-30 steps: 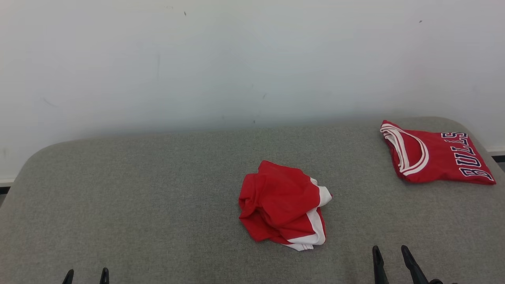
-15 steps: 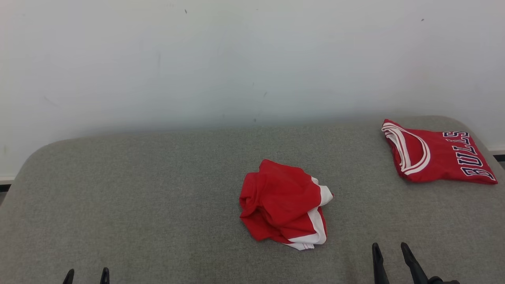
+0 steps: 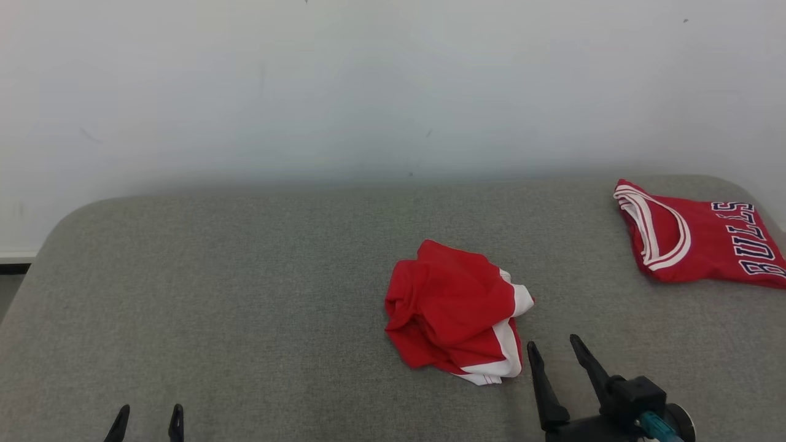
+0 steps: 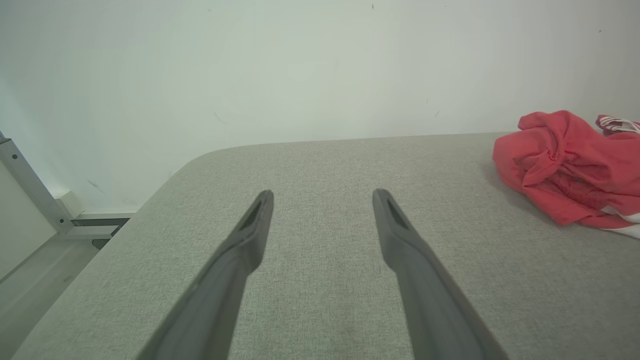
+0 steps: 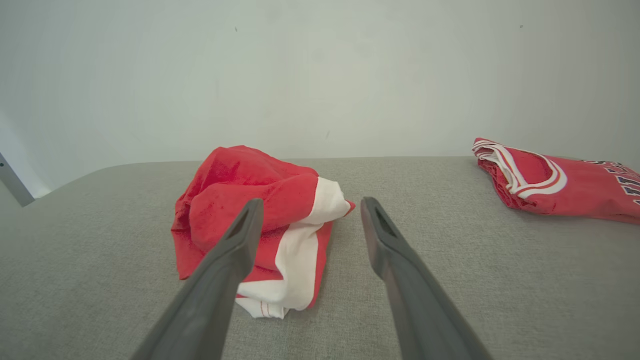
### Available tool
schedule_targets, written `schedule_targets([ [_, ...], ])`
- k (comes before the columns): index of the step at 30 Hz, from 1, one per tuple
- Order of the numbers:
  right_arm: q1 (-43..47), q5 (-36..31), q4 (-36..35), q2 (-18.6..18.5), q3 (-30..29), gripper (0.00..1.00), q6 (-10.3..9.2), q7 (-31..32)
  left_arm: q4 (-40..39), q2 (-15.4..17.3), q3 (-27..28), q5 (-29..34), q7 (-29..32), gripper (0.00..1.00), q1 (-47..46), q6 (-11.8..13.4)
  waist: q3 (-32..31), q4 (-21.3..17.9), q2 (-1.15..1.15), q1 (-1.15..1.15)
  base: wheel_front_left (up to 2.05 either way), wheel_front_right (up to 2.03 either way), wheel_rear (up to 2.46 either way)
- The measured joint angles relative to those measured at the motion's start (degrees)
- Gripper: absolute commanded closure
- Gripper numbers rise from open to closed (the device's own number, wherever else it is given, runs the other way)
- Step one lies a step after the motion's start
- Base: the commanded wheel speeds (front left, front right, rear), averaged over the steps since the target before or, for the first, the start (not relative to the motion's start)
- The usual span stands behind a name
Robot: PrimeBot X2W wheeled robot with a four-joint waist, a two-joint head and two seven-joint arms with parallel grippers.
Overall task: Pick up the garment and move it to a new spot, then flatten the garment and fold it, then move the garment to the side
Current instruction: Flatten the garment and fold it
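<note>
A crumpled red garment (image 3: 454, 310) with a white stripe lies in a heap near the middle of the grey cushioned surface (image 3: 245, 294). My right gripper (image 3: 554, 348) stands open just to its right and slightly nearer, holding nothing. The right wrist view shows the garment (image 5: 250, 210) close ahead, behind the left fingertip, with the right gripper (image 5: 307, 210) wide open. My left gripper (image 3: 149, 412) is open at the lower left, far from the cloth. From the left wrist, the left gripper (image 4: 322, 197) points over bare fabric, and the garment (image 4: 565, 170) sits at the right edge.
A folded red jersey (image 3: 700, 242) with white trim and dark lettering lies at the back right of the surface; it also shows as the jersey (image 5: 550, 180) in the right wrist view. A white wall (image 3: 368, 92) rises behind. The surface's rounded left edge drops to the floor (image 4: 30, 280).
My right gripper has moved forward and to the left, close beside the crumpled garment. The head camera has shifted a little. Neither garment has moved.
</note>
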Motion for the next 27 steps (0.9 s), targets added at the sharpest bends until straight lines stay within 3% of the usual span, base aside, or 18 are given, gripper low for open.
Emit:
schedule_targets([
  [16, -15.29, -1.7, 30.16, -0.25, 1.09, 0.0, 0.0, -0.98, 1.02, 1.22, -3.07, -1.47, 0.0, 0.0, -2.68, 0.0, 2.14, 4.75, 0.0, 0.0, 0.0, 0.0, 0.0],
  [17, -15.95, -1.68, 31.69, -0.14, 1.0, 0.4, 0.0, -1.01, 1.1, 1.34, -3.19, -1.51, 0.0, 0.0, -2.8, 0.0, 2.27, 5.02, 0.0, 0.0, 0.0, 0.0, 0.0],
  [18, -16.53, -1.67, 33.05, 0.0, 1.02, 1.0, 0.0, -1.03, 1.23, 1.45, -3.23, -1.53, 0.0, 0.0, -2.88, 0.0, 2.38, 5.27, 0.0, 0.0, 0.0, 0.0, 0.0],
  [22, -17.86, -0.89, 35.84, 0.16, 0.35, 1.0, 0.0, -1.2, 1.59, 1.59, -3.57, -1.6, 0.0, 0.0, -3.09, 0.0, 2.44, 6.03, 0.0, 0.01, 0.0, 0.0, 0.0],
  [27, -17.56, -0.44, 30.6, -2.61, -1.6, 1.0, 0.0, -1.29, 1.66, 1.14, -2.54, -1.59, 0.0, 0.0, -2.9, 0.0, 1.77, 5.49, 0.0, 0.0, 0.0, 0.0, 0.0],
])
